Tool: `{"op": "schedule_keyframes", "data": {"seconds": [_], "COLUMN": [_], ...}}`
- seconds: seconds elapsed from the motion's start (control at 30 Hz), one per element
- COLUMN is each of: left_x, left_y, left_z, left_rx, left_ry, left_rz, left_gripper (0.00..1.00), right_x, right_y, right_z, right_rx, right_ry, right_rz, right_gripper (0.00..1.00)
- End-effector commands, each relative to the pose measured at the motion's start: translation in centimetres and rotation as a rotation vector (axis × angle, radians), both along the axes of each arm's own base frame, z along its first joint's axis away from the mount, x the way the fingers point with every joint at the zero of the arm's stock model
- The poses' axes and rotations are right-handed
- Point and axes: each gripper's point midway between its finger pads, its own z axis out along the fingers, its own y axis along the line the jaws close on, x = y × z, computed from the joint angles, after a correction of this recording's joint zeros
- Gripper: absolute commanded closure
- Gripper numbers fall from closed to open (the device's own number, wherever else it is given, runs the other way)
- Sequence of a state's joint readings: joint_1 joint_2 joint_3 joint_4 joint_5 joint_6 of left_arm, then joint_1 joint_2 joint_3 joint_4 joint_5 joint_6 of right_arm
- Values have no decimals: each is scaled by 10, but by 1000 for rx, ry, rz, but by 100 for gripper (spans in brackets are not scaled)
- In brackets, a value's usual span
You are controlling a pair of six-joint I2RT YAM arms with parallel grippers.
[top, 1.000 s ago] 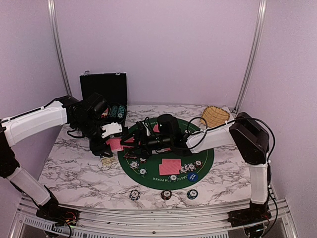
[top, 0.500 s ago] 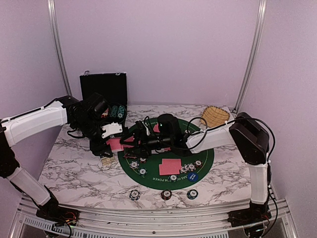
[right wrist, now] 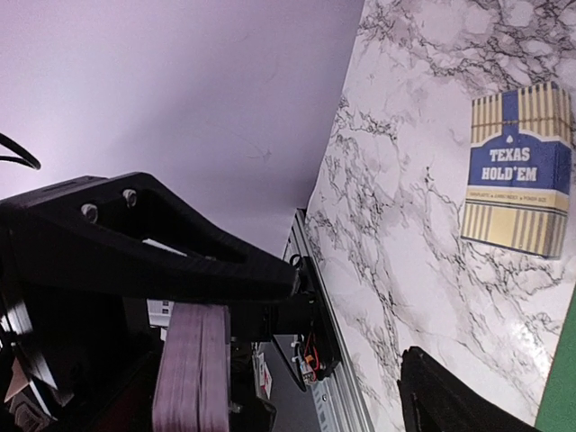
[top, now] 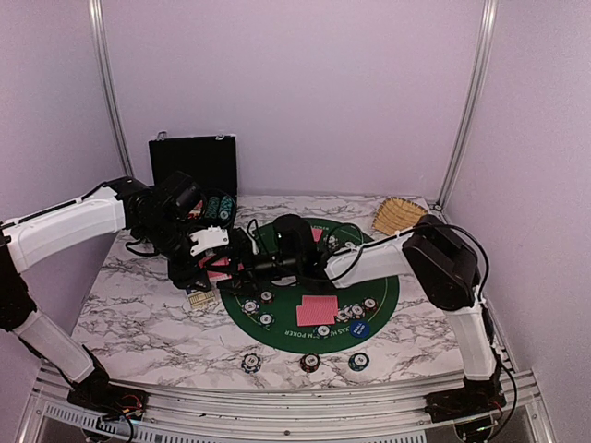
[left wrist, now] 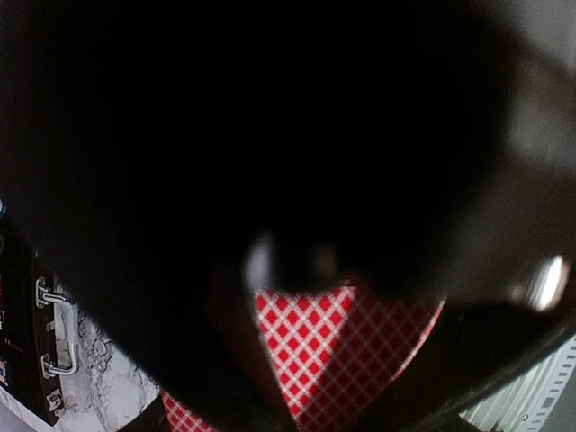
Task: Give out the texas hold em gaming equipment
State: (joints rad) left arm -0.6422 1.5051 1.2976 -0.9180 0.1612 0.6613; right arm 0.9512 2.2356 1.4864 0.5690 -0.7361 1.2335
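My left gripper (top: pixel 211 264) is shut on a deck of red-backed playing cards (left wrist: pixel 346 346) above the table's left part. My right gripper (top: pixel 236 263) has reached across and stands open right beside that deck, whose stacked edge (right wrist: pixel 191 369) shows next to its upper finger (right wrist: pixel 153 238). Whether it touches the deck I cannot tell. Two red-backed cards (top: pixel 317 310) lie face down on the round green mat (top: pixel 380 281), with striped chips (top: pixel 266 319) and a blue button (top: pixel 360 326) around them. Three chips (top: pixel 310 362) sit near the front edge.
A yellow and blue Texas Hold'em card box (right wrist: pixel 517 171) lies on the marble below the grippers. The black chip case (top: pixel 194 164) stands open at the back left. A wicker basket (top: pixel 399 215) sits at the back right.
The right arm has swung left, bringing its open gripper a little further from already close beside the deck in the left gripper. The left arm has held still.
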Motion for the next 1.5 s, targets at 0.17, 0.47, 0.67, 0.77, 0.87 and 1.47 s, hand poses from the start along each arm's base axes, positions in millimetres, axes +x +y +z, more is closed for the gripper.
{"op": "schedule_keyframes", "data": {"seconds": [0.17,0.47,0.67,0.77,0.87,1.47], "left_x": [1,1,1,1,1,0], "left_y": [-6,-5,-5,-5,-3,-2], "left_z": [11,10,9,7,6,3], "left_rx": [-25,-21,-17,-14,-7,2], "left_ry": [-10,-9,-7,-5,-6,-3], "left_rz": [-6,-9,-10,-10,-9,-10], "left_gripper": [99,99,99,99,100,100], "right_x": [5,25,23,22,20,15], "right_y": [24,-21,-32,-32,-34,-51], "right_z": [2,-26,-16,-4,6,19], "right_rx": [40,-49,-30,-9,5,-27], "right_ry": [26,59,43,29,14,-26], "right_rz": [6,-107,-107,-99,-92,-74], "right_gripper": [17,25,35,41,47,70]}}
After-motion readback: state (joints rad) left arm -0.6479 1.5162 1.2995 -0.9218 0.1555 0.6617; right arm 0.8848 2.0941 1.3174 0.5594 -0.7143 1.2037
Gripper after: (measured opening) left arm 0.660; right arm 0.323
